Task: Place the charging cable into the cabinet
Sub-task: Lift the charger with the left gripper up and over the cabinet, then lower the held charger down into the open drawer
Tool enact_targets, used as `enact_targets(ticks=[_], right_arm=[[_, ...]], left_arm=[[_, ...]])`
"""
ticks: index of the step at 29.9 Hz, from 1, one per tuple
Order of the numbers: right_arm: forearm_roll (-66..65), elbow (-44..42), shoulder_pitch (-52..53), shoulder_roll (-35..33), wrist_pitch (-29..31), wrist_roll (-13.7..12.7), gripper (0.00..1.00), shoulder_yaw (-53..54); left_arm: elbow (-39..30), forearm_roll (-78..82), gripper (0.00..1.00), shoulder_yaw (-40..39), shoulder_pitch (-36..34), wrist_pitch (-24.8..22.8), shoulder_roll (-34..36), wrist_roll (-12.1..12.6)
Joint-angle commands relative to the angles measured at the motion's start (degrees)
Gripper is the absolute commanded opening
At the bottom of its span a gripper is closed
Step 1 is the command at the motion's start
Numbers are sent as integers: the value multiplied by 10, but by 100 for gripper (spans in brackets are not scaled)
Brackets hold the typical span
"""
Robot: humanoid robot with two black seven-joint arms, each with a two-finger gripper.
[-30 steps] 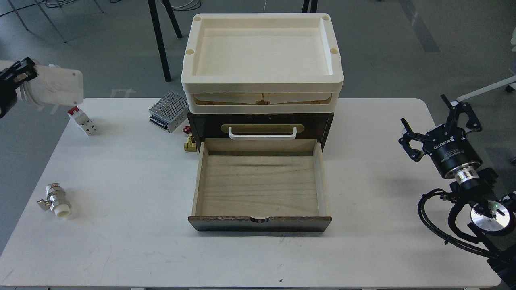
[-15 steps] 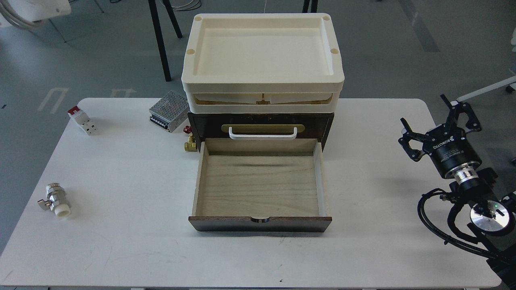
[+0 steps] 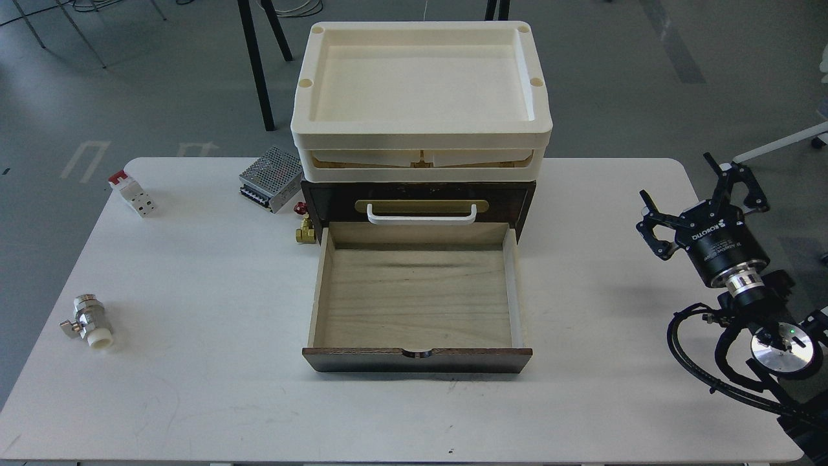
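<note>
Right gripper (image 3: 703, 199) — fingers spread, holding nothing, poised over the table's (image 3: 194, 310) right edge. Left gripper and charging cable: out of view. Cabinet (image 3: 418, 202) at table centre, lower drawer (image 3: 414, 304) pulled out toward the near edge, its pale floor bare — cream trays (image 3: 420, 97) stacked on top. Brass valve (image 3: 304, 230) partly hidden behind the drawer's left corner; perforated metal box (image 3: 272, 178) just beside the cabinet.

drawer (image 3: 417, 298) open from above | cream trays (image 3: 420, 90) overhang rear
</note>
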Motion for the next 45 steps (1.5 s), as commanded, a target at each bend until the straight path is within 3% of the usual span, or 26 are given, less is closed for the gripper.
enact_targets(ticks=[1, 6, 9, 17, 21, 30, 45], right_arm=[[0, 0, 0, 0, 1, 0, 99, 0], [1, 0, 0, -1, 0, 0, 99, 0], [0, 0, 0, 0, 1, 0, 99, 0], [1, -1, 0, 0, 1, 0, 99, 1], [0, -1, 0, 0, 0, 0, 99, 0], [0, -1, 0, -1, 1, 0, 99, 1], [0, -1, 0, 0, 1, 0, 99, 1]], left_arm=[[-148, 57, 5, -6, -39, 0, 44, 0], [-350, 128, 4, -10, -68, 27, 97, 0], [-428, 182, 4, -10, -66, 44, 108, 0], [-562, 237, 4, -8, -39, 51, 122, 0], [-614, 253, 4, -8, -9, 82, 122, 0], [-660, 290, 4, -8, 70, 109, 111, 0], [-679, 326, 4, -8, 216, 167, 89, 0]])
